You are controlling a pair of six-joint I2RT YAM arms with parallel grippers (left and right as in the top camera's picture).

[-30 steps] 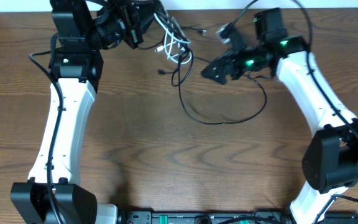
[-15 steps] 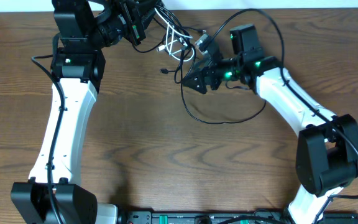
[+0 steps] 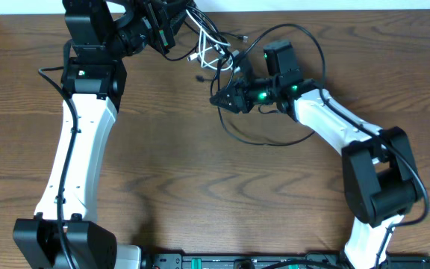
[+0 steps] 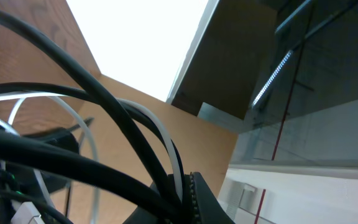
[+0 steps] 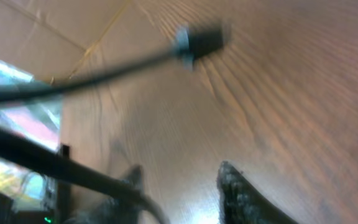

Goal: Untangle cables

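Raised at the table's back edge, my left gripper [image 3: 163,30] is shut on a bundle of cables. In the left wrist view a white cable [image 4: 166,149] and black cables [image 4: 104,106] run into its pinched jaws [image 4: 182,193]. White loops [image 3: 211,52] hang from it above the table. My right gripper [image 3: 219,99] sits low, just right of the tangle, at the top of a big black cable loop [image 3: 267,143]. Its jaws [image 5: 179,177] stand apart with bare wood between them. A black cable [image 5: 42,158] crosses its left finger. A small plug [image 5: 201,40] lies ahead.
A small black plug end [image 3: 200,77] lies left of the right gripper. The white wall runs along the table's back edge [image 3: 334,9]. A black equipment bar [image 3: 237,261] lines the front edge, between the two arm bases.
My right gripper has swung left across the table to the tangle and its jaws have narrowed a lot. The black loop shifted slightly. My left gripper has held still with the bundle.
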